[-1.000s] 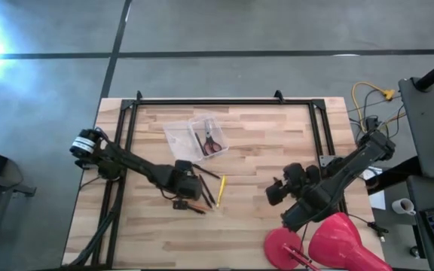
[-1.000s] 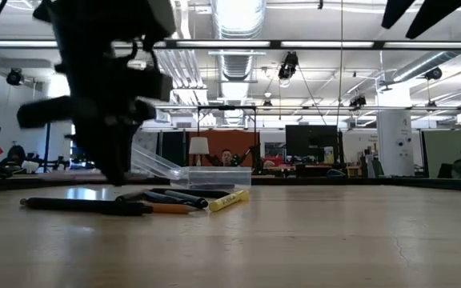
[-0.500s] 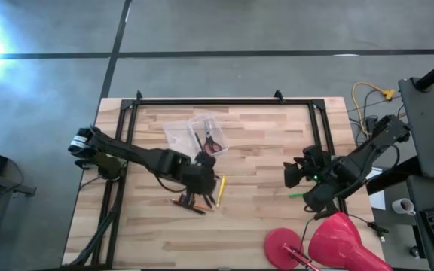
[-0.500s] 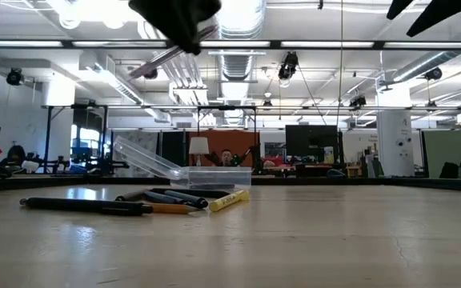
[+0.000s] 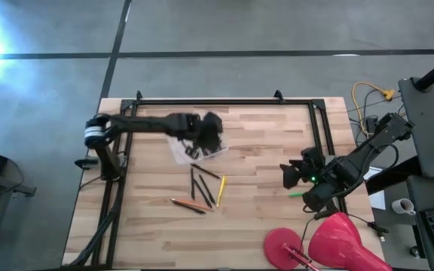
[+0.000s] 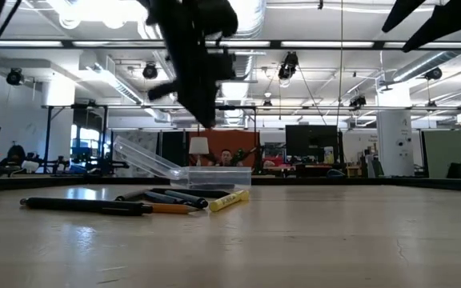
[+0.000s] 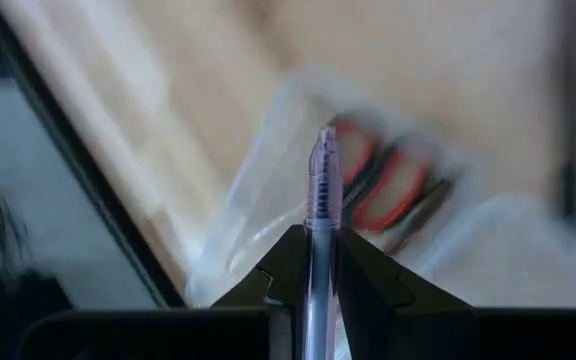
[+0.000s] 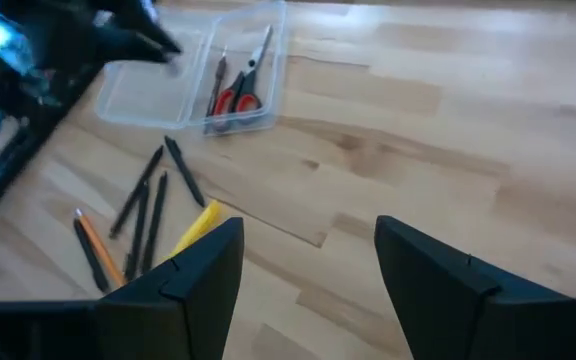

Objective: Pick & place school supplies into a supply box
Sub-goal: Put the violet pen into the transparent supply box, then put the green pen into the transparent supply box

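Supply box [image 5: 191, 143] lies open on my bench [image 5: 262, 143], its two clear halves side by side near the far edge, with the red-handled scissors [image 8: 236, 92] already in one half. My left jaws [image 7: 324, 268] hang above that box, clenched on a clear pen [image 7: 323, 200] that sticks out straight ahead of them. On the wood nearer the middle lie the loose supplies: dark pens [image 5: 200, 187], a yellow marker [image 5: 221, 190] and an orange pencil [image 5: 184, 204], close together. My right jaws [image 8: 308, 275] wait spread wide and empty, well off to the right, near the red lamp [image 5: 330, 241].
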